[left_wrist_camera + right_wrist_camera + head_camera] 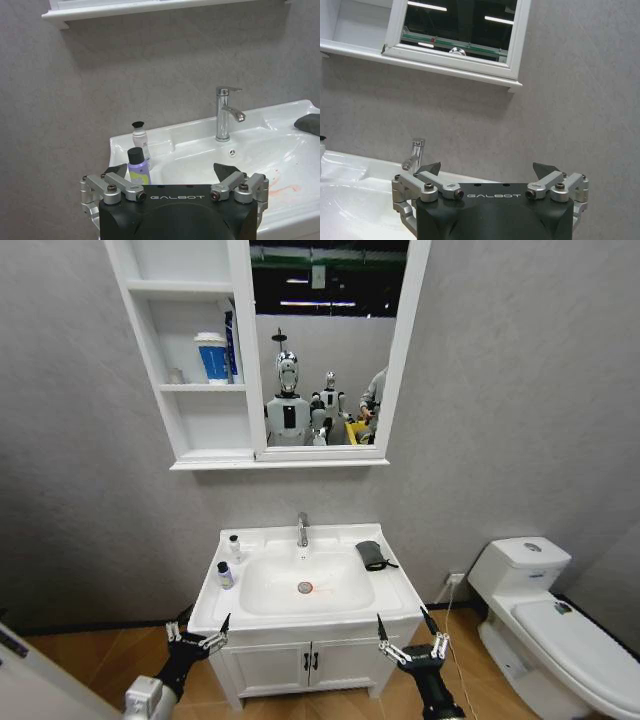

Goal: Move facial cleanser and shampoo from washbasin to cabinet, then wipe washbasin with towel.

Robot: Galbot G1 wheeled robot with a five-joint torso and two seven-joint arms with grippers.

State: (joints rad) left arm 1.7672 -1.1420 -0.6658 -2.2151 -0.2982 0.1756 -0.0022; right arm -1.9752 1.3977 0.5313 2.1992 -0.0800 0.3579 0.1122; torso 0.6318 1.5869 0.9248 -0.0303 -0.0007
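Note:
The white washbasin stands below the wall cabinet. On its left rim are a small white bottle with a black cap and a purple bottle with a dark cap; which is the facial cleanser and which the shampoo I cannot tell. The dark folded towel lies on the right rim. My left gripper hangs open in front of the basin's left corner, short of the bottles. My right gripper is open before the right corner.
A chrome tap stands at the basin's back. A white-and-blue cup sits on the cabinet's middle shelf. The vanity doors are under the basin. A white toilet stands to the right.

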